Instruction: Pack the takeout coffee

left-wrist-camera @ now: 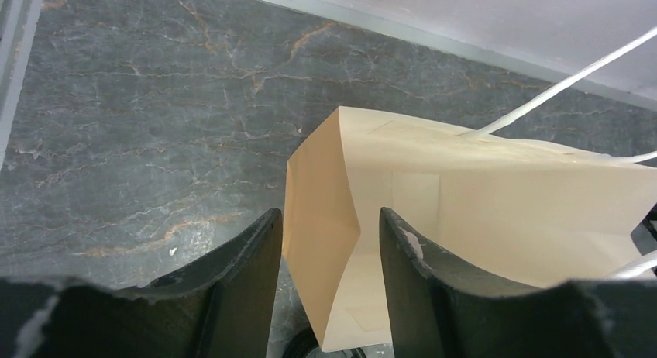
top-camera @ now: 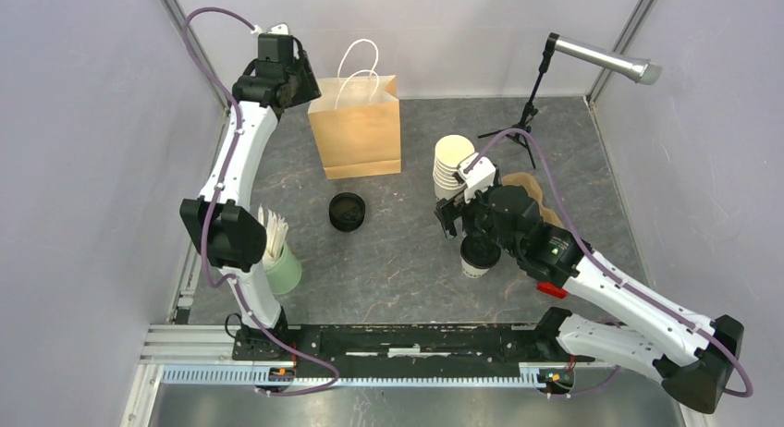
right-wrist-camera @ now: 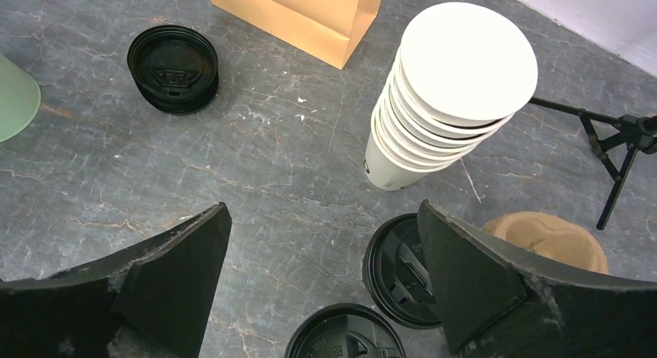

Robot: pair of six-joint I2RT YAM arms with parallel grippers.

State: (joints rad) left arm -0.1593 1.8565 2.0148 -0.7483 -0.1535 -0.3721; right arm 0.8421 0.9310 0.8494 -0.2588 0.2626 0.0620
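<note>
Near the back of the grey marbled bench (top-camera: 407, 261), the left gripper (left-wrist-camera: 329, 215) hung over one end of the upright brown paper bag (left-wrist-camera: 480, 211) with white cord handles. Its jaws were half-spread and astride the bag's narrow side panel. No pinch on the paper could be made out, and it carried nothing. That placement looked meant to steady the bag or spread its mouth so that cups could go in.

Further right, the right gripper (right-wrist-camera: 321, 211) hovered empty, jaws at their widest, pointed more sideways than down. The takeout coffee cups (right-wrist-camera: 345, 336), cream-white paper under round black plastic lids, stood close together just below it on its near side. One lid lay partly behind a finger and the other sat nearer the wrist, neither of them between the jaws. Both cups were well apart from the bag. Just beyond the gripper stood the leaning stack of lidless cream cups (right-wrist-camera: 457, 102), judged to be spare stock.
</note>
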